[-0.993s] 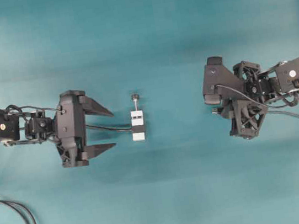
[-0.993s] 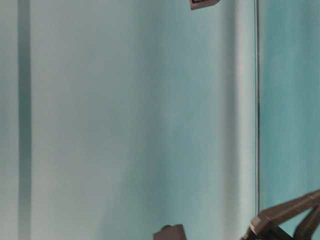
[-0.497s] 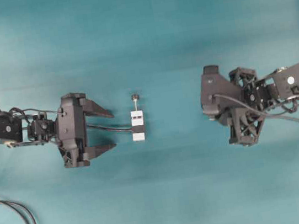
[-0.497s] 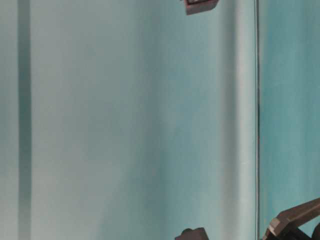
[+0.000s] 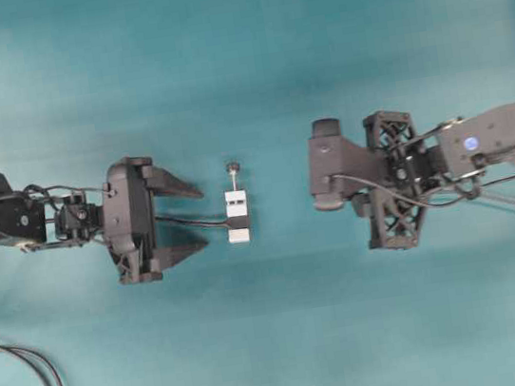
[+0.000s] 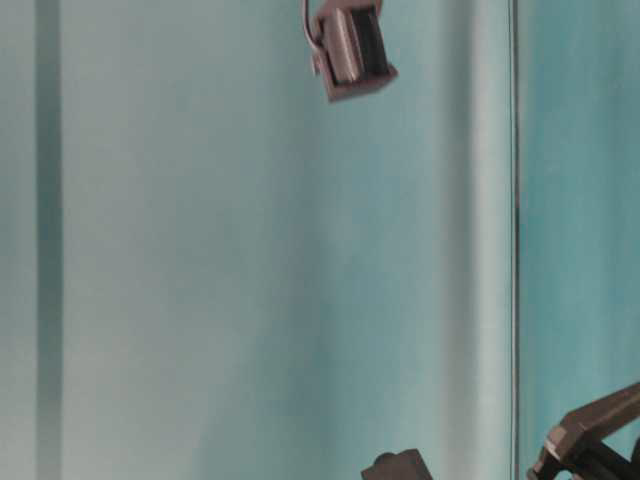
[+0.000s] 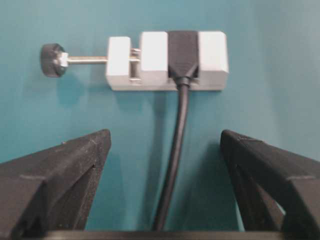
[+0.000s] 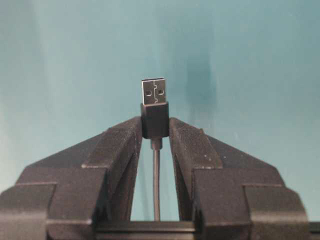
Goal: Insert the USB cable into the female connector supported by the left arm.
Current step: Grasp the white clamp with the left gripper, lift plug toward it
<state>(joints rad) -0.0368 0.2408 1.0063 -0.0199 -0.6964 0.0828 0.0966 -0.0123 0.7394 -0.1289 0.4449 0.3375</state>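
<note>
The little white clamp block (image 5: 237,217) sits on the teal table (image 5: 238,52). A black connector (image 7: 183,52) is stuck in the block, with its black cord (image 7: 175,150) running back between the left gripper's prongs. The left gripper (image 5: 192,219) is just beside the block, spread wide and holding nothing. The right gripper (image 8: 155,131) is far off on the block's other side. It pinches the USB cable (image 8: 154,112) by its plug, metal tip poking out.
</note>
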